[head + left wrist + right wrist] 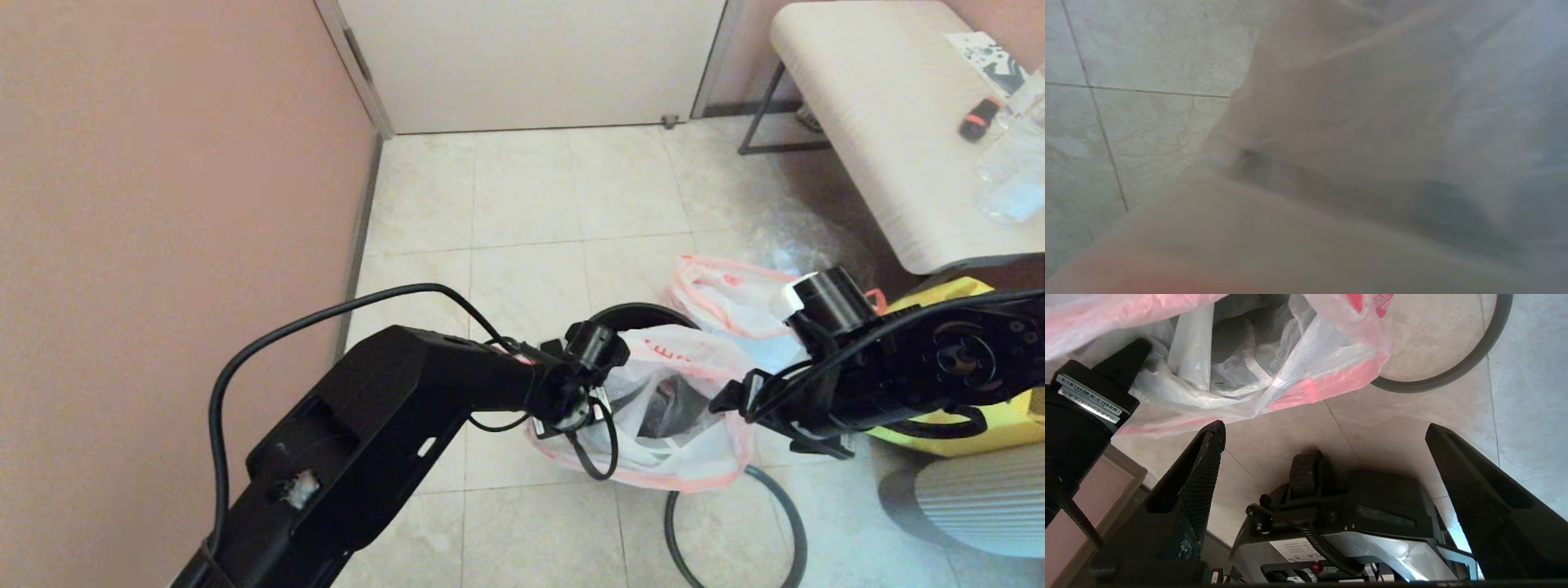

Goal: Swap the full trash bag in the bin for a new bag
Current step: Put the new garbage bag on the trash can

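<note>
The new bag (694,371), thin translucent white with an orange-pink rim, is draped loosely over the black bin (645,313), whose rim shows behind it. My left gripper (581,390) is at the bag's near-left edge. Plastic film (1351,122) covers the left wrist view and hides it. My right gripper (739,404) hangs open at the bag's right side with nothing between its fingers (1208,465), just clear of the pink rim (1306,390). The dark-grey hoop (802,535) lies on the floor in front. The full trash bag (722,294) sits behind the bin.
A yellow tote bag (988,412) and a grey ribbed cylinder (980,498) stand at the right. A white bench (882,122) fills the far right, a pink wall (163,204) the left. The robot's base (1372,506) shows under the right gripper.
</note>
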Motion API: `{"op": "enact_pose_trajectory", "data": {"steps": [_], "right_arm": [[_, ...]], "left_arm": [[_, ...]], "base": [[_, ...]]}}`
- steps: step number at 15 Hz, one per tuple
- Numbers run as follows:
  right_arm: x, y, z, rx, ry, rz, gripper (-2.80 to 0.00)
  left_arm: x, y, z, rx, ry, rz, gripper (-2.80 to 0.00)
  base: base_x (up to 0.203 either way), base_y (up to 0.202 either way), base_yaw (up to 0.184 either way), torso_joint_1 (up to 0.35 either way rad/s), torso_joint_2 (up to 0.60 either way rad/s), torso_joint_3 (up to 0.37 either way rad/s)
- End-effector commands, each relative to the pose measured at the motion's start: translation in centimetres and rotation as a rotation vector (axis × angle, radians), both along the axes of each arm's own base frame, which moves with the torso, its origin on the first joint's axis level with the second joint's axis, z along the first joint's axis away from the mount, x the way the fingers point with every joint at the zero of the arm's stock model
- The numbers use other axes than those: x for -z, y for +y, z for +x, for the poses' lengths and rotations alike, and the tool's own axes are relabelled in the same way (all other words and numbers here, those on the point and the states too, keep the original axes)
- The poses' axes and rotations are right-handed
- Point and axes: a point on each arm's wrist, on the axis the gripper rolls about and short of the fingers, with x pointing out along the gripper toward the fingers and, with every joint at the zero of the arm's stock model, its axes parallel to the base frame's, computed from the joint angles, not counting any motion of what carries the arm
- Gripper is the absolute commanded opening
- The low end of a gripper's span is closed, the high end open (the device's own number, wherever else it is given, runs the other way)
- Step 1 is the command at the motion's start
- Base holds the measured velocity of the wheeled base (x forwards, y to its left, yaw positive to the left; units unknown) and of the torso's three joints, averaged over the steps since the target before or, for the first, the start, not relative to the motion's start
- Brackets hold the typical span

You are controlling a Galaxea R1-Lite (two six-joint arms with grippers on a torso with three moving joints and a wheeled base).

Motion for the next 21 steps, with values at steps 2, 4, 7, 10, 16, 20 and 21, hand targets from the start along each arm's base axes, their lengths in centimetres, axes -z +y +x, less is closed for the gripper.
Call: {"op": "enact_pose_trajectory", "data": {"steps": [2,4,7,10,16,20,21], "right_arm": [[-0.2,0.0,-0.2,0.002,0.007,-0.001,0.00],[-0.2,-0.1,-0.3,0.001,0.009,-0.004,0.00],[-0.3,-0.1,-0.5,-0.003,0.015,-0.009,0.00],[-0.3,1.3,-1.8,-0.058,0.049,-0.033,0.00],[3.0,7.2,-1.1,-0.204,0.062,-0.211,-2.80],[6.6,12.1,-0.5,-0.279,0.072,-0.303,-2.80],[7.2,12.7,-0.5,-0.299,0.073,-0.315,-2.80]], "left_arm": [[0.0,0.0,0.0,-0.005,-0.001,-0.001,-2.80],[-0.3,0.1,0.0,-0.009,-0.002,-0.003,-2.80],[-2.7,1.0,0.0,-0.032,-0.022,-0.042,-2.80],[-3.7,2.2,-0.2,-0.066,-0.014,-0.057,-2.80],[-1.7,8.3,1.1,-0.149,0.031,-0.153,-2.80],[-1.1,11.5,2.5,-0.178,0.034,-0.226,-2.80],[-1.8,12.3,2.8,-0.181,0.020,-0.253,-2.80]], "base": [[0.000,0.000,0.000,0.000,0.00,0.000],[0.000,0.000,0.000,0.000,0.00,0.000],[0.000,0.000,0.000,0.000,0.00,0.000],[0.000,0.000,0.000,0.000,0.00,0.000],[0.000,0.000,0.000,0.000,0.00,0.000],[0.000,0.000,0.000,0.000,0.00,0.000],[0.000,0.000,0.000,0.000,0.00,0.000]]}}
